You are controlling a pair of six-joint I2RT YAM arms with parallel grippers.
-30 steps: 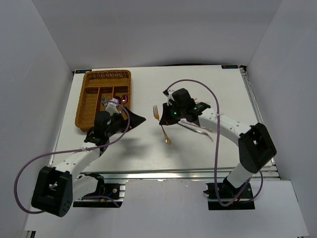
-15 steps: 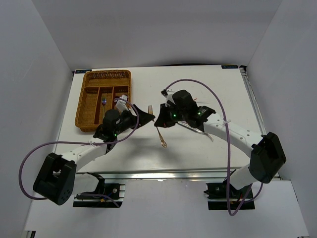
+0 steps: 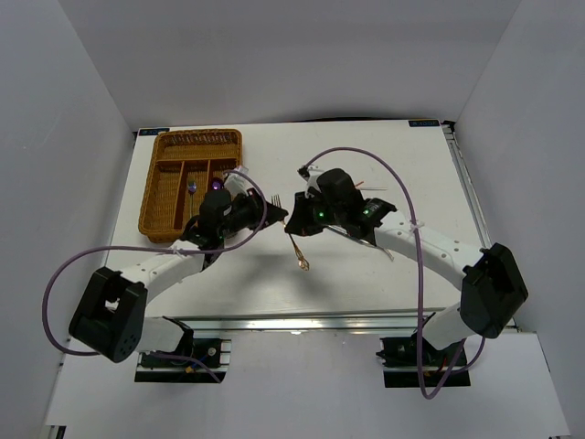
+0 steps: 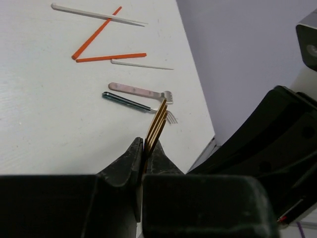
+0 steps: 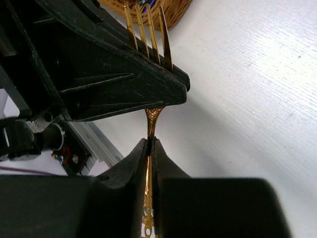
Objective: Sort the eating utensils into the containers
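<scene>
The left gripper [image 4: 143,148] is clamped on the gold fork [image 4: 157,121] just behind its tines, jaws pressed together on the metal. The right gripper [image 5: 149,144] pinches the same fork lower down, at the slim neck of the handle, with nothing but the fork between its jaws. The top view shows the two pincers nose to nose just right of the wicker tray [image 3: 151,197]. The fork is outside the tray, tines toward the far end and handle toward the near edge.

Only the left wrist view clearly shows what lies farther right of the tray: a pale fork [image 4: 138,90], a dark-handled fork [image 4: 126,100], two red chopsticks [image 4: 96,32] and two white chopsticks [image 4: 99,14], all flat on the table [image 4: 49,109]. The top view shows an iridescent utensil [image 3: 191,187] inside one long slot of the tray.
</scene>
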